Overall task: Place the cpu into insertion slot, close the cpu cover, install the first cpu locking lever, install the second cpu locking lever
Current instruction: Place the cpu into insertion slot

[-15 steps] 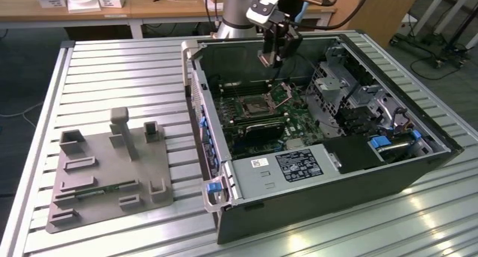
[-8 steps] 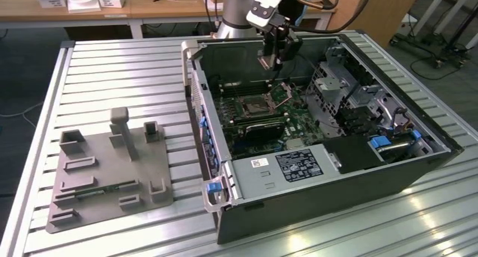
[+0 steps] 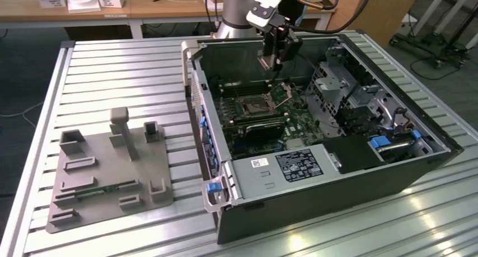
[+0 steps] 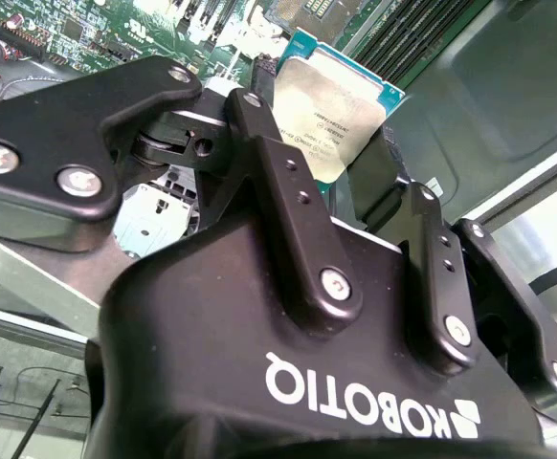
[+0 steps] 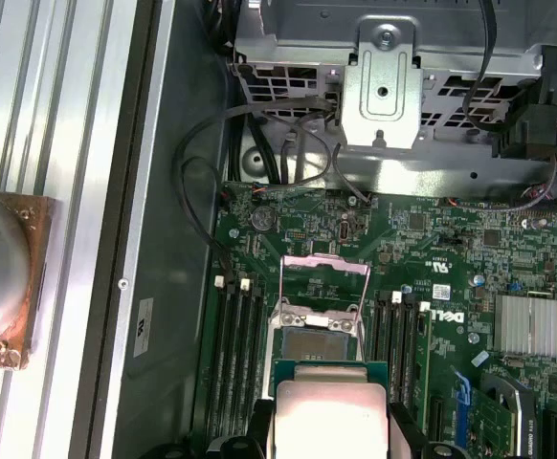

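The jaws are closed on the cpu [image 4: 331, 110] and grip it by two opposite edges, with its metal top showing in both wrist views. The chip hangs over the green board [image 5: 432, 239], near the insertion slot [image 5: 315, 346] but not yet in it. The cpu cover [image 5: 326, 262] stands raised, so the socket lies open. I judge this to be the first step, the placing. It calls for the chip to be level and squared with the socket rim. All of this is inside the computer case [image 3: 314, 195] on the bench [image 3: 112, 72].

Blk gripper [image 4: 324, 129], silver screws [image 4: 335, 283], wht lettering [image 4: 369, 397]
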Motion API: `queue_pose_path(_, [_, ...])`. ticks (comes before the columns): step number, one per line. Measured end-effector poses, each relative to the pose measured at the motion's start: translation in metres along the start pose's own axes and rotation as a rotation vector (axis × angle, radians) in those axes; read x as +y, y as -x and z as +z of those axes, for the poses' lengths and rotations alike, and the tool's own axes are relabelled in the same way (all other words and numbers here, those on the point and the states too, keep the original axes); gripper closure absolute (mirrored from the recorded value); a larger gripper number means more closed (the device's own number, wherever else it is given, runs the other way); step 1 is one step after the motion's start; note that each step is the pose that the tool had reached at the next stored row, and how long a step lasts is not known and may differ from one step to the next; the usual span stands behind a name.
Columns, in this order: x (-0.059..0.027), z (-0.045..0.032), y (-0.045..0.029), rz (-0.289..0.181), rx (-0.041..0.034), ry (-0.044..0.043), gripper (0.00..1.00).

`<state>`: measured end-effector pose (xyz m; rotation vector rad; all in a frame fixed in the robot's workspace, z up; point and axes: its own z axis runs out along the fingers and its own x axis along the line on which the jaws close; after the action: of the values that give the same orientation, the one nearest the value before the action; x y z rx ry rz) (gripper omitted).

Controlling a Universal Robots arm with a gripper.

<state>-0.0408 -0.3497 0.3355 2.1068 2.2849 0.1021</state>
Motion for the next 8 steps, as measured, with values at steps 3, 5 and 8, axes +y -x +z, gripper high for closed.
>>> queue_pose_path(3, [0.0000, 0.0000, 0.0000, 0.000, 0.0000, 0.0000, 0.46])
queue_pose_path(5, [0.0000, 0.0000, 0.0000, 0.000, -0.0001, -0.0001, 0.46])
queue_pose_path(8, [-0.0002, 0.0035, 0.0001, 0.000, -0.0002, 0.0000, 0.46])
